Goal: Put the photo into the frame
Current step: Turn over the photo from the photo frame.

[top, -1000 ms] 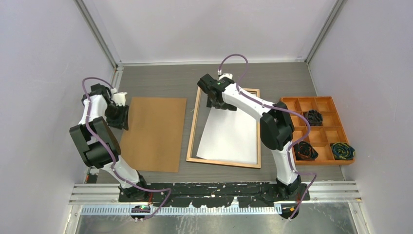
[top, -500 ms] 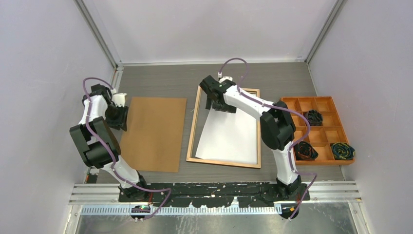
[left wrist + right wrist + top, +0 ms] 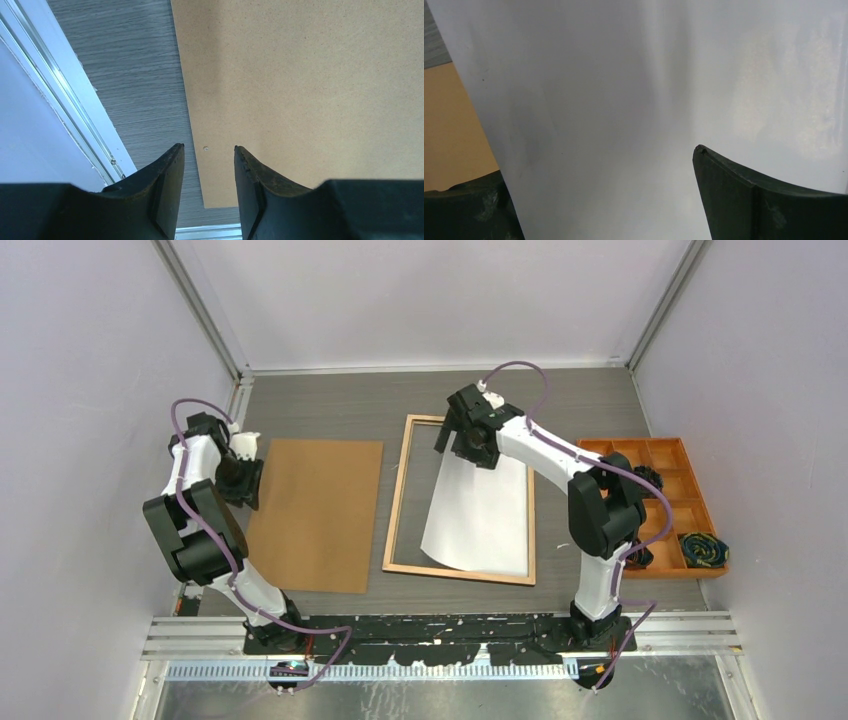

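**Print lies white side up with one end lifted above the frame, right claw spread around its far edge**

The frame (image 3: 398, 500) lies flat near the middle of the tabletop (image 3: 350, 405), light wood side up. The photo (image 3: 480, 515) lies over its opening with the plain white back up and its far end lifted above the frame. It is pushed towards the right rail and turned a little askew, so a strip of tabletop shows between its left edge and the left rail. The sheet is not quite flat: the right wrist view shows soft shading across it, as if it bows.

The right claw (image 3: 462, 448) is at the photo's far end, with its fingers spread wide. In the wrist view one finger (image 3: 744, 195) sits on top of the sheet. The other finger shows only at the lower left, partly hidden behind the paper. The claw straddles the edge without pinching it.

The left claw (image 3: 209, 148) is partly spread with nothing between its fingers. It hangs over the left edge of the brown board (image 3: 315, 515), which lies flat to the left of the frame and apart from it.

An orange tray (image 3: 690, 512) with dark bundles in some compartments sits to the right of the frame.
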`<control>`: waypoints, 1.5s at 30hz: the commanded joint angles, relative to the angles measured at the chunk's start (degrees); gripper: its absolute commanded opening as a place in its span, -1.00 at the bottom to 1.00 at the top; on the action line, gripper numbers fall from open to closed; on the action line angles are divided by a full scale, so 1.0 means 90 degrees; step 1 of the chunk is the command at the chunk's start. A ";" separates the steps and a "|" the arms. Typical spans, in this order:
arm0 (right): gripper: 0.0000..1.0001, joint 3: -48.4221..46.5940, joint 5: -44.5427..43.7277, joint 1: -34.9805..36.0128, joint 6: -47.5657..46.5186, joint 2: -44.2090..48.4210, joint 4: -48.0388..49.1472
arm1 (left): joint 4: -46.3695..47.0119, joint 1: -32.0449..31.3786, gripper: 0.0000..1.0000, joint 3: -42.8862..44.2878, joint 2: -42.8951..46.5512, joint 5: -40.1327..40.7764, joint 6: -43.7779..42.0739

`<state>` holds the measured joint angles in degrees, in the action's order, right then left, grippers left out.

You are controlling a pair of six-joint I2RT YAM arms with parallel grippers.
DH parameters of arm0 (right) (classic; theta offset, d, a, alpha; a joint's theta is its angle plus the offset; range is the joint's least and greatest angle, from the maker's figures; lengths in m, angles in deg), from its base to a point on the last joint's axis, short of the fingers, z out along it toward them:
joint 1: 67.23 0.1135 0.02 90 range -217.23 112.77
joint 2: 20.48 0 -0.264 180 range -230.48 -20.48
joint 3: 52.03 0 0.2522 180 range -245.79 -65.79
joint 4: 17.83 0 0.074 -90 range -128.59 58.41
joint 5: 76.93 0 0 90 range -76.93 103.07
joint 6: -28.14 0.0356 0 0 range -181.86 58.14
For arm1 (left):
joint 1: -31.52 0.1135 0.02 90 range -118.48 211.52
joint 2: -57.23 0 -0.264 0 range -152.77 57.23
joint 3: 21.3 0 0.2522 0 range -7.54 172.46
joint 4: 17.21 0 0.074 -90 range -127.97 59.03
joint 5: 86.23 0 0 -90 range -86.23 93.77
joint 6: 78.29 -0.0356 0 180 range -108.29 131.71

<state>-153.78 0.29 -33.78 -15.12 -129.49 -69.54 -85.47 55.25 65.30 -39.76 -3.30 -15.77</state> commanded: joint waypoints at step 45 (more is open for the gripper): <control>1.00 0.1947 0.2090 -0.0578 0.1084 0.1057 0.3364 | -0.0009 -0.0015 -0.08 -0.0178 0.0230 0.0062 -0.0279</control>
<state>-136.36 17.04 -38.65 -6.36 -122.93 -42.46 -85.47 55.25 64.01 -39.70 -2.73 -17.33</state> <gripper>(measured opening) 0.996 0.457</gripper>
